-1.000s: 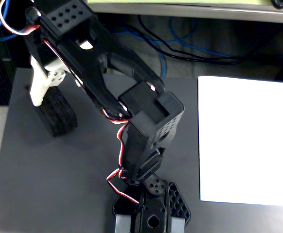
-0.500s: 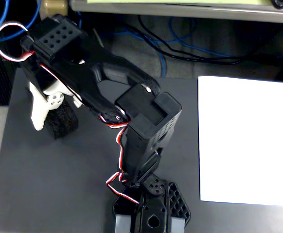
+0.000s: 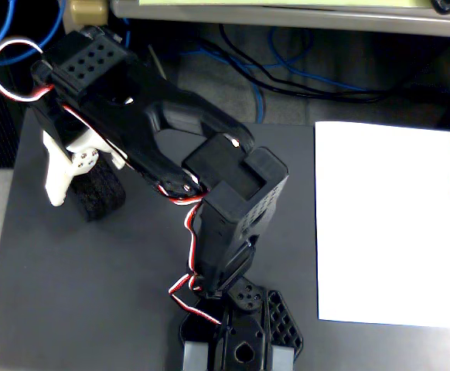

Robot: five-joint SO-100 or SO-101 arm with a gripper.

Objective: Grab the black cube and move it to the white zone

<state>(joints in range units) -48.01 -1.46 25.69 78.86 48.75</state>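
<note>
The black cube (image 3: pixel 101 193), a dark spongy foam block, rests on the dark grey tabletop at the left of the fixed view. My gripper (image 3: pixel 84 199) reaches over it from above. Its white finger (image 3: pixel 56 182) stands angled out just left of the block, with a thin gap to it. The black finger is hidden under the arm on the block's other side. The jaws look open around the block. The white zone (image 3: pixel 391 224), a large white sheet, lies at the right side of the table, far from the block.
The arm's base (image 3: pixel 240 340) is mounted at the table's front middle, and the arm body (image 3: pixel 233 201) crosses the table's middle. Red and white wires (image 3: pixel 185 290) hang by the base. Blue and black cables (image 3: pixel 287 73) lie behind the table. The table's left edge (image 3: pixel 8 216) is close to the block.
</note>
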